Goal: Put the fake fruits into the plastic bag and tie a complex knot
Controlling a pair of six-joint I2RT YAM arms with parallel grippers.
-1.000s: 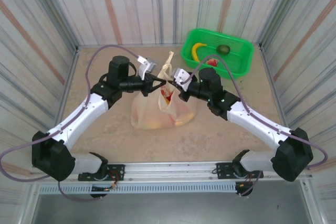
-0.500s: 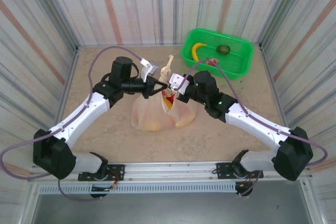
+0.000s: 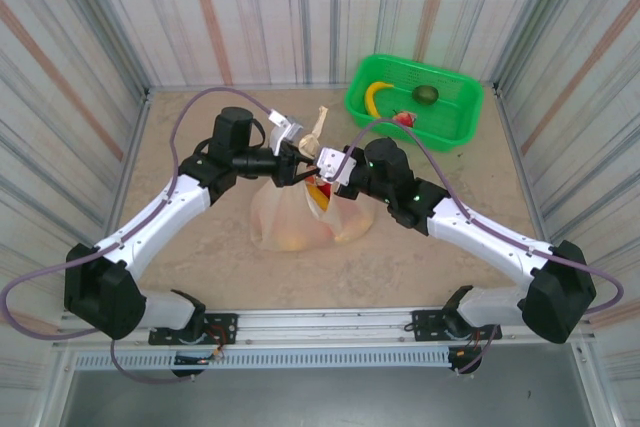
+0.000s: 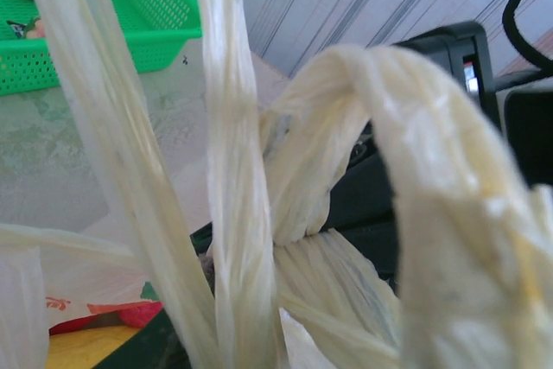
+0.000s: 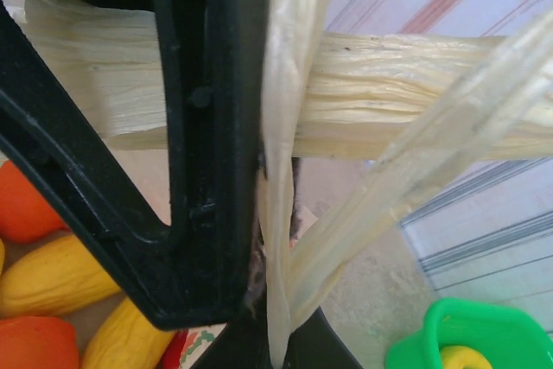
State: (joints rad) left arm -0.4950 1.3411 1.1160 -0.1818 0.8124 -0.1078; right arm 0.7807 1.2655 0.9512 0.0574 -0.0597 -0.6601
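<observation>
The plastic bag (image 3: 300, 215) sits mid-table with orange and yellow fake fruits (image 5: 54, 276) showing through it. Its two pale handles (image 3: 318, 127) are twisted together above it, forming a loose knot (image 4: 298, 232) in the left wrist view. My left gripper (image 3: 299, 166) comes in from the left, partly open at one handle strand (image 4: 233, 213); its fingers are hidden behind the plastic. My right gripper (image 3: 324, 169) meets it from the right, with a thin strand (image 5: 278, 239) pinched against its black finger (image 5: 207, 170). A banana (image 3: 375, 95), a dark green avocado (image 3: 425, 95) and a red fruit (image 3: 403, 119) lie in the basket.
The green basket (image 3: 455, 117) stands at the back right corner, close behind my right arm. Striped walls enclose the table on three sides. Bare tabletop lies to the left of the bag and in front of it.
The right gripper has barely shifted, staying beside the left gripper above the bag. The upright handle ends have shifted a little. The bag body stays put.
</observation>
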